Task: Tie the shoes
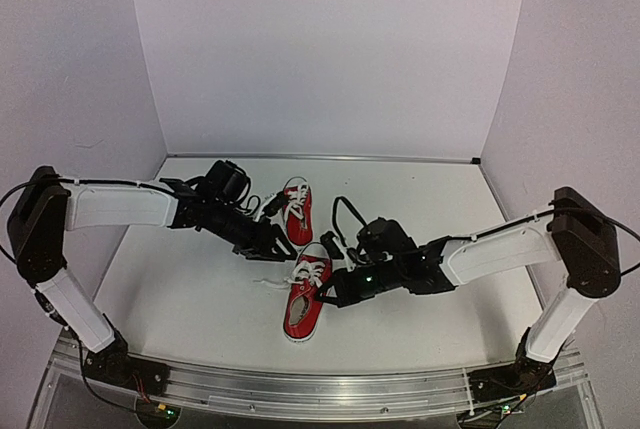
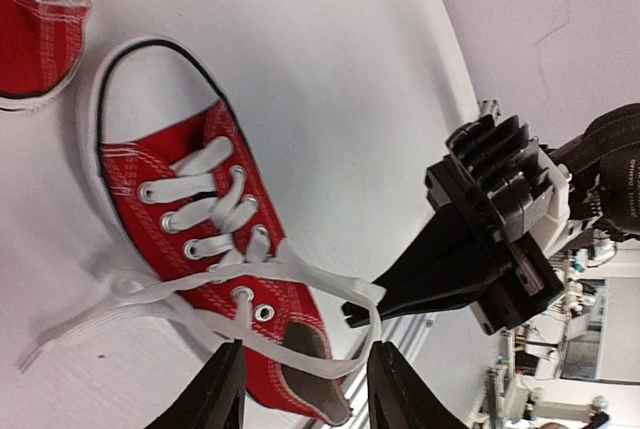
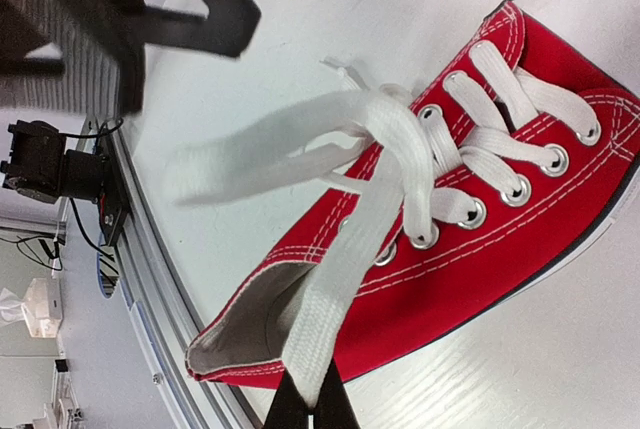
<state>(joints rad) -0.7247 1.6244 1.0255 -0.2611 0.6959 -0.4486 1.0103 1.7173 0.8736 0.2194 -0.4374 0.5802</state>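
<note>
Two red sneakers lie on the white table. The far shoe (image 1: 297,207) lies apart from the near shoe (image 1: 305,307), whose white laces are loose. My right gripper (image 1: 328,296) is shut on one lace of the near shoe (image 3: 500,239); the lace (image 3: 345,289) runs taut from the eyelets across the heel opening into its closed jaws (image 3: 312,404). My left gripper (image 2: 305,354) is open above the near shoe (image 2: 190,209), its fingers (image 2: 215,394) either side of the held lace loop (image 2: 300,274). The other lace end (image 2: 70,324) lies on the table.
The far shoe's edge shows at the top left of the left wrist view (image 2: 35,29). An aluminium rail (image 1: 320,389) runs along the near table edge. White walls enclose the back and sides. The right gripper's black body (image 2: 480,239) is close to my left fingers.
</note>
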